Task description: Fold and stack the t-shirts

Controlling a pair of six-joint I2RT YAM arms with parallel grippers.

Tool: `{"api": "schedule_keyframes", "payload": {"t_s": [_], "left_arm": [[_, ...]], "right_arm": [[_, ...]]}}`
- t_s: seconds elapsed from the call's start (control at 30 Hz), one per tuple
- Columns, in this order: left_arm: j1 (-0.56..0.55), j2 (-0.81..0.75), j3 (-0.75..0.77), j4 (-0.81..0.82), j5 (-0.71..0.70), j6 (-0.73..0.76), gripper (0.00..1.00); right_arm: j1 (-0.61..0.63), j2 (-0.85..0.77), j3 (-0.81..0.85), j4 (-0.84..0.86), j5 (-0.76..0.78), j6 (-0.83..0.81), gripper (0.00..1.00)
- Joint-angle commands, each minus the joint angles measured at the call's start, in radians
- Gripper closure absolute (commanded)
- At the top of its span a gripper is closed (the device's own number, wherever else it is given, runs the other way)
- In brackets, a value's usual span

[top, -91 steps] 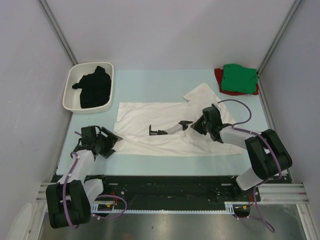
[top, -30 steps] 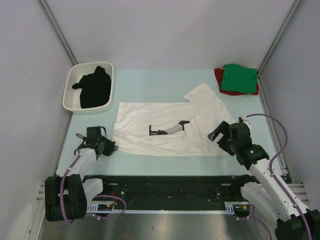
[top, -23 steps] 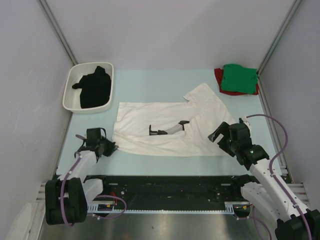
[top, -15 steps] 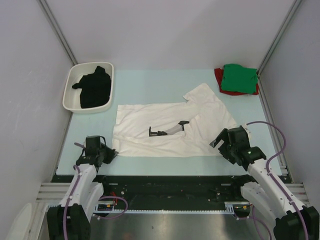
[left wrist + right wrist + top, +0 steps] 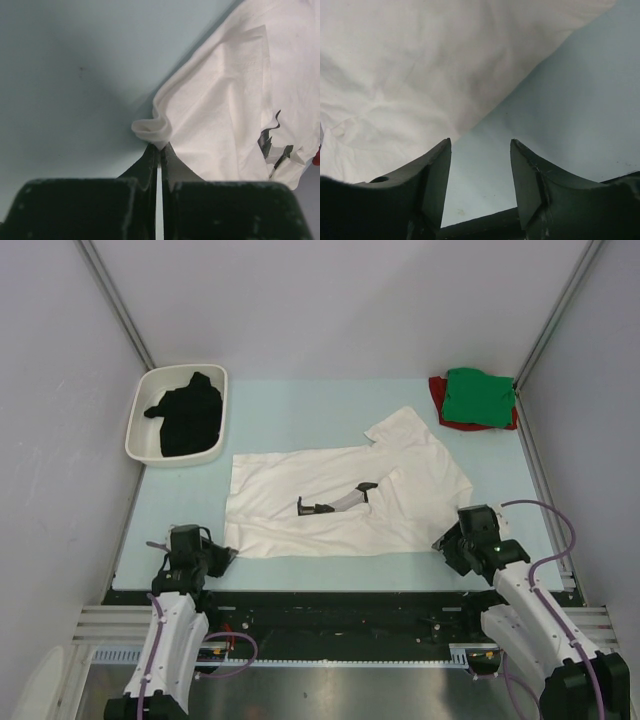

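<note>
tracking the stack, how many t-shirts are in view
4: white t-shirt spread flat in the middle, black t-shirt in the tray at far left, green t-shirt folded on the red t-shirt at far right. Others could be hidden beneath.

No legible text or labels anywhere.

White shirt point(image 5: 290, 475) spread across the desk point(image 5: 300, 410), black shirt point(image 5: 187, 418) heaped in tray point(image 5: 137, 420) far left, green shirt point(image 5: 478, 397) on red shirt point(image 5: 436, 398) — far right corner, left gripper point(image 5: 222, 554) at the white shirt's near-left corner, right gripper point(image 5: 445, 545) by its near-right edge.
</note>
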Motion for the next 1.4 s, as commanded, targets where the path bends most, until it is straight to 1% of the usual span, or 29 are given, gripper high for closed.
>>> {"api": "schedule_keyframes", "payload": {"t_s": [0.0,0.17,0.33,0.53,0.6,0.63,0.67,0.7,0.73,0.83,0.93,0.97,1.0,1.07,1.13,1.37], "left_arm": [[-0.006,-0.064,-0.031,-0.103,0.014,-0.034,1.0],[-0.006,-0.132,-0.057,-0.124,0.028,-0.055,1.0],[-0.006,-0.12,-0.078,-0.083,0.062,-0.045,1.0],[-0.005,-0.095,-0.066,-0.08,0.056,-0.025,1.0],[-0.005,-0.094,-0.063,-0.084,0.059,-0.023,1.0],[-0.005,-0.095,-0.061,-0.086,0.06,-0.022,1.0],[-0.006,-0.095,-0.06,-0.091,0.063,-0.023,1.0],[-0.005,-0.097,-0.06,-0.094,0.066,-0.026,1.0],[-0.006,-0.097,-0.058,-0.098,0.069,-0.026,1.0],[-0.006,-0.101,-0.055,-0.109,0.074,-0.035,1.0],[-0.006,-0.114,-0.054,-0.124,0.082,-0.038,1.0],[-0.005,-0.117,-0.052,-0.135,0.082,-0.04,1.0],[-0.006,-0.118,-0.049,-0.144,0.08,-0.041,1.0],[-0.005,-0.124,-0.04,-0.163,0.079,-0.045,1.0],[-0.005,-0.128,-0.031,-0.18,0.077,-0.048,1.0],[-0.003,-0.141,0.009,-0.264,0.091,-0.058,1.0]], "right_arm": [[-0.004,0.002,-0.015,-0.005,0.042,0.036,0.48],[-0.017,0.04,-0.03,0.03,0.085,0.043,0.48],[-0.04,0.118,-0.028,0.105,0.1,0.04,0.46],[-0.081,0.195,-0.042,0.185,0.109,0.033,0.47],[-0.092,0.215,-0.054,0.205,0.105,0.026,0.5],[-0.107,0.233,-0.056,0.217,0.094,0.021,0.55],[-0.113,0.239,-0.061,0.225,0.089,0.017,0.77],[-0.118,0.244,-0.064,0.226,0.085,0.015,0.9],[-0.127,0.244,-0.071,0.225,0.076,0.009,1.0],[-0.13,0.214,-0.087,0.19,0.062,0.015,1.0],[-0.129,0.106,-0.09,0.125,0.066,0.01,1.0],[-0.13,0.035,-0.087,0.099,0.069,0.018,1.0],[-0.129,-0.009,-0.082,0.046,0.08,0.027,1.0],[-0.126,-0.096,-0.071,0.001,0.097,0.038,1.0],[-0.127,-0.132,-0.07,-0.062,0.083,0.058,1.0],[-0.115,-0.198,-0.044,-0.156,0.077,0.064,1.0]]}}
